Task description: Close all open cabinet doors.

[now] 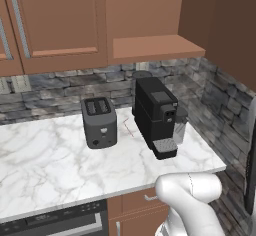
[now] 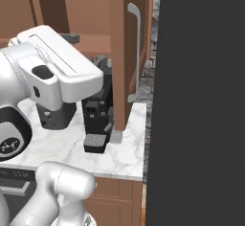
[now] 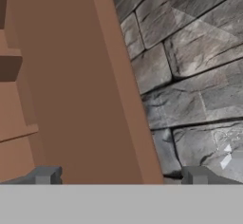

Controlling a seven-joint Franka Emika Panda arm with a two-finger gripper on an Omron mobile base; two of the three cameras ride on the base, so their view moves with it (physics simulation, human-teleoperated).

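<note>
A toaster [image 1: 99, 122] stands beside a coffee machine [image 1: 156, 116] on the marble counter [image 1: 45, 165].

I count three tall reddish-brown wooden cabinet doors with long brushed-silver bar handles: two closed ones on the far left wall, one [image 1: 60, 20] fully in sight and another [image 1: 6, 35] cut by the left edge, and one swung open on the right [image 2: 125, 52]. On the white marble counter [image 1: 45, 165] stand two appliances: one dark grey two-slot toaster [image 1: 99, 122] and one black coffee machine [image 1: 156, 116]. My one pincer [image 3: 118, 175] shows two dark fingertips [image 3: 45, 174].
</note>
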